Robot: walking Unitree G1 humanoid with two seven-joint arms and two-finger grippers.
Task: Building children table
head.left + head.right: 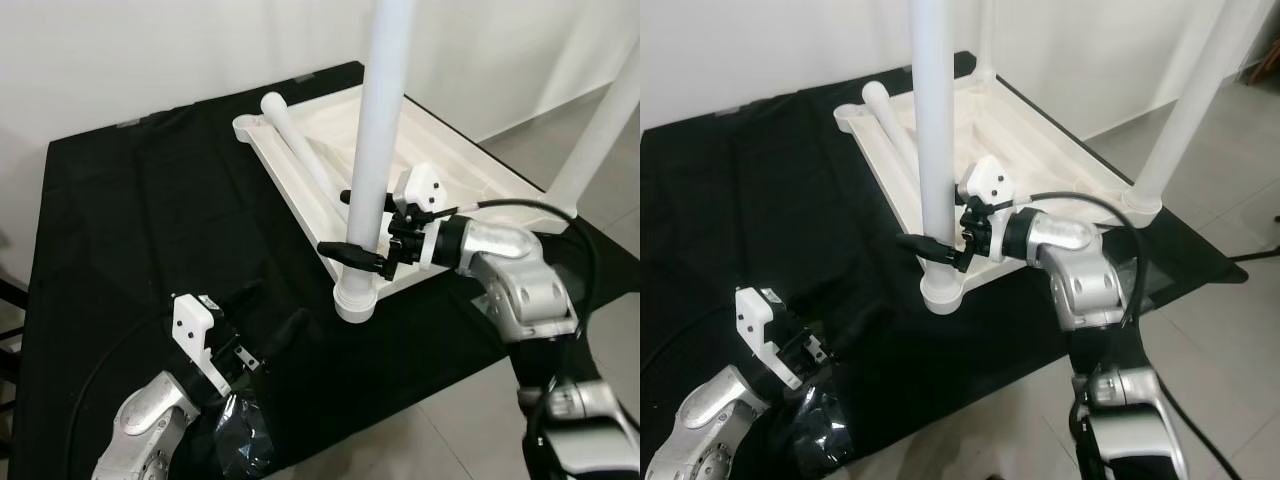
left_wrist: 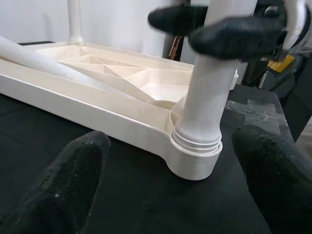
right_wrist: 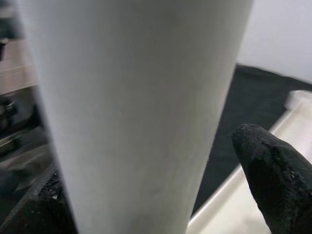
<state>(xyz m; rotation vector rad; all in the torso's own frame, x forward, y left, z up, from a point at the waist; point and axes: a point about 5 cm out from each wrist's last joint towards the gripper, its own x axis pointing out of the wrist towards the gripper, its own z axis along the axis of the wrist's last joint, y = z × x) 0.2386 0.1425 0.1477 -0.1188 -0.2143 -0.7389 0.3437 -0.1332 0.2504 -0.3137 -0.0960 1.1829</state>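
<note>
We are surrounding the upright white leg (image 1: pixel 378 150) low, near the desk's front edge, with our open right end effector (image 1: pixel 372 232); this smooth, stiff, light plastic may slip, while our left end effector (image 2: pixel 170 175) is spread.

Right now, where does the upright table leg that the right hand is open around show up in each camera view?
Left eye view: the upright leg rises from the tabletop's near corner, just right of centre, with the right hand around it.
Right eye view: the leg stands left of centre.
Left wrist view: its lower end, right of centre.
Right wrist view: close up, across the left and middle.
Shared landmark: the corner socket.
</note>
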